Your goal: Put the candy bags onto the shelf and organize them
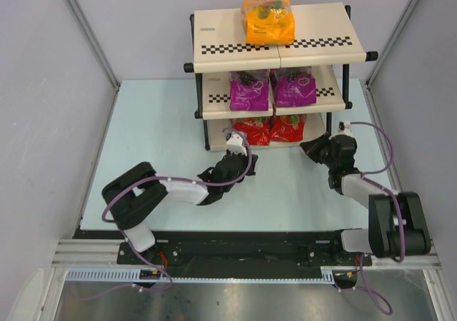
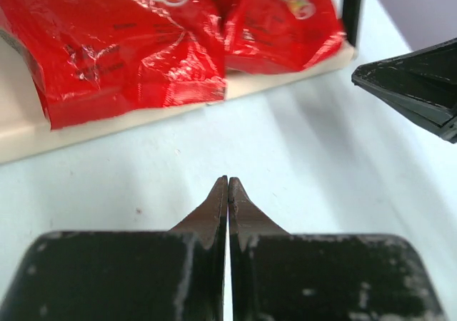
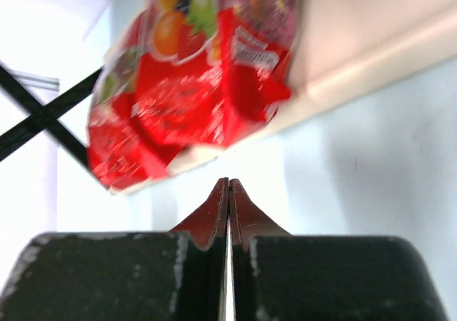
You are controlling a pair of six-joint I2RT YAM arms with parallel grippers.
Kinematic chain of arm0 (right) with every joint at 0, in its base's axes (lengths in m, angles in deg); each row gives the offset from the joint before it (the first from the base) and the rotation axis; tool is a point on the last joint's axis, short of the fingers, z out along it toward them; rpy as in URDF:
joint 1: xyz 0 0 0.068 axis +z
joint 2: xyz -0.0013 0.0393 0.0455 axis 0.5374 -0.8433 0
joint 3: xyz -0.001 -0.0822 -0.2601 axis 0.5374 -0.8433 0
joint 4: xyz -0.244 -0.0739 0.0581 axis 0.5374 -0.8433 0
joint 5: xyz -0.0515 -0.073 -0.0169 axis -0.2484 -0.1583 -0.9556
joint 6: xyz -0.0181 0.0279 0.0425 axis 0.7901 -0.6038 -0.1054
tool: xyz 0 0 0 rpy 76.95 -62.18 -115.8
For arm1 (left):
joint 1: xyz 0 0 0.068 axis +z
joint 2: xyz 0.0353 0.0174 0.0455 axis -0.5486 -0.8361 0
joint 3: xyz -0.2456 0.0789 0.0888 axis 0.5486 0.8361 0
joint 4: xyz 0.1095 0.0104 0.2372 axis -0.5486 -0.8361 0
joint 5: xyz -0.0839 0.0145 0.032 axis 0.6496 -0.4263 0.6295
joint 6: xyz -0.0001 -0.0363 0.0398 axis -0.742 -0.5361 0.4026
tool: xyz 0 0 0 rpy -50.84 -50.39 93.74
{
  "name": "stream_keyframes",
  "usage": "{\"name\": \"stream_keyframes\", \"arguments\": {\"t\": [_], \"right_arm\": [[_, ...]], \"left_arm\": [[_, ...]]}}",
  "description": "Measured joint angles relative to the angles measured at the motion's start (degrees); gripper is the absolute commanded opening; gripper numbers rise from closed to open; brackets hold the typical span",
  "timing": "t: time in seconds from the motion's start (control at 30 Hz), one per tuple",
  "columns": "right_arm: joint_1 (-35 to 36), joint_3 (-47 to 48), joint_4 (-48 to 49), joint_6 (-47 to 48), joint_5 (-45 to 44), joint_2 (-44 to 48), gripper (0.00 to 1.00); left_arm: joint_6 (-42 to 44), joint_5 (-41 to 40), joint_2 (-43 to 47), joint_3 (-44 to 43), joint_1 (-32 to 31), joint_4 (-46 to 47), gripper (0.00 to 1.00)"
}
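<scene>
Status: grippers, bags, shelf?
Left gripper, right gripper shut, empty. Orange bag top tier of shelf, purple bags middle, red bags bottom. Nothing in the way.

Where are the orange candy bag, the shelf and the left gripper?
orange candy bag (image 1: 268, 23), top view, middle of the pouch.
shelf (image 1: 221, 39), top view, bare left part of its top board.
left gripper (image 2: 228, 181), left wrist view, between its closed fingertips.

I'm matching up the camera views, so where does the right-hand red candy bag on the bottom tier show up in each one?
Top external: right red bag, bottom tier, just right of centre.
Left wrist: the bag sits top right, beside the other red bag.
Right wrist: the bag is upper centre, tilted, blurred.
Shared landmark: the cream bottom board beneath it.
</scene>
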Motion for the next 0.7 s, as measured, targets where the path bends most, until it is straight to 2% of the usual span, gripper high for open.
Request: {"name": "stream_keyframes", "arguments": {"t": [0.03,0.07,0.13,0.17,0.23,0.27,0.33,0.37,0.43,0.47,0.57,0.7], "right_arm": [[0.1,-1.0,-1.1,0.0,-0.1,2.8,0.00],[0.2,-1.9,-2.2,0.0,-0.1,5.2,0.00],[0.6,-4.1,-6.1,-0.1,-0.5,12.4,0.06],[0.7,-4.9,-7.6,-0.1,-0.6,15.3,0.16],[1.5,-6.8,-12.8,-0.2,-0.9,24.4,0.33],[2.0,-7.5,-14.4,-0.6,-0.9,27.7,0.52],[3.7,-8.0,-19.5,-1.1,-1.4,35.0,0.68],[4.9,-8.2,-22.3,-1.0,-1.8,38.6,0.77],[6.9,-8.2,-28.0,-0.9,-2.8,45.3,0.83],[7.9,-8.2,-30.8,-0.7,-3.0,48.6,0.99],[9.4,-8.2,-38.1,0.0,-4.0,56.2,1.00],[10.4,-8.2,-47.5,0.3,-4.8,61.3,1.00]], "left_arm": [[-0.2,-0.4,1.9,1.1,-0.7,-0.5,0.12],[-0.5,-0.7,3.6,2.0,-1.1,-1.3,0.28],[-1.0,-1.7,8.3,4.5,-1.9,-3.7,0.40],[-1.2,-2.2,11.1,5.9,-2.3,-5.2,0.53],[-1.6,-4.0,17.2,8.6,-3.2,-8.3,0.67],[-1.4,-4.7,19.8,9.6,-3.7,-9.8,0.76],[-1.6,-6.3,25.8,10.9,-4.7,-13.9,0.85],[-2.0,-7.1,29.3,11.2,-5.2,-16.6,0.86],[-2.5,-8.3,34.2,11.4,-5.6,-20.8,0.90],[-2.8,-8.9,36.7,11.6,-5.6,-23.0,0.91],[-4.0,-10.6,44.5,12.9,-5.6,-29.7,0.96],[-4.7,-12.4,52.0,14.1,-5.6,-37.4,0.98]]}}
